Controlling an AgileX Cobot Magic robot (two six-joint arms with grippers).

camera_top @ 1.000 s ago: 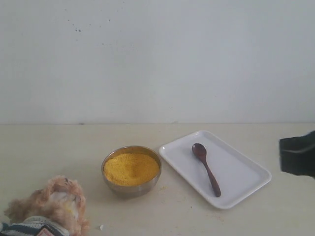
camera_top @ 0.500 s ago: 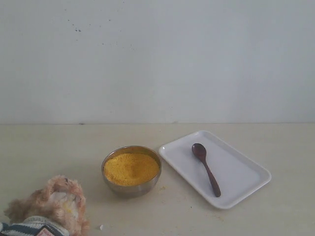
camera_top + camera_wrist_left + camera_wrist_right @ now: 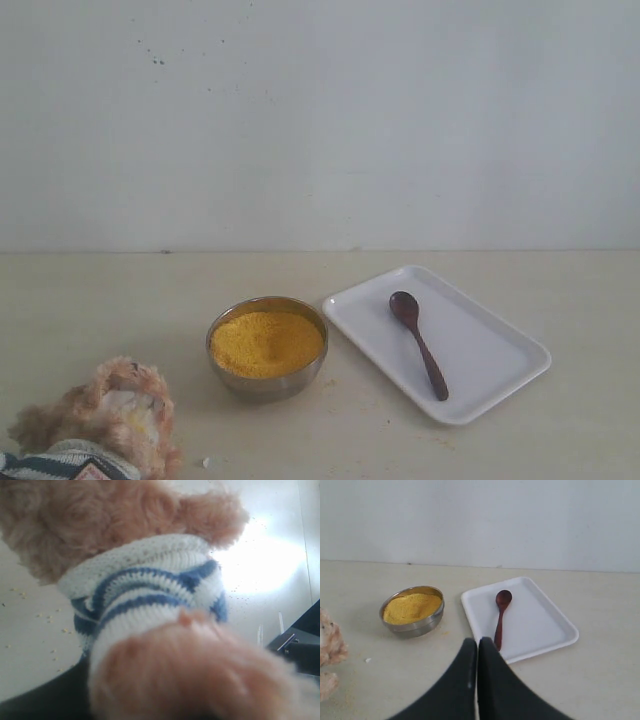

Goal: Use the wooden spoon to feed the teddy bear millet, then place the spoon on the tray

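We read the scene as either untouched or finished, and we lean towards finished. The wooden spoon [image 3: 419, 343] lies flat inside the white tray [image 3: 495, 372], with its bowl towards the wall, its handle towards the camera, and nothing gripping it. Just beside the tray stands the steel bowl [image 3: 266, 386], apart from it and heaped level with millet [image 3: 266, 342]. The teddy bear [image 3: 105, 420] sits at the near left corner of the bench [image 3: 120, 295], well apart from the bowl.

The right end effector [image 3: 477, 643] is off the exterior view. Its own camera shows its two dark fingers pressed together with nothing between them, hanging back from the tray. The left wrist camera is filled by the bear's striped shirt and fur. We cannot make out the left end effector behind the plush, so we cannot tell whether it is open or closed on the bear.

Stray grains [image 3: 50, 620] dot the bench beside the bear, which suggests to us that the feeding is done and the spoon is already back in place. If so, nothing is left. If not, the whole task remains: pick up the spoon, scoop, feed, return.
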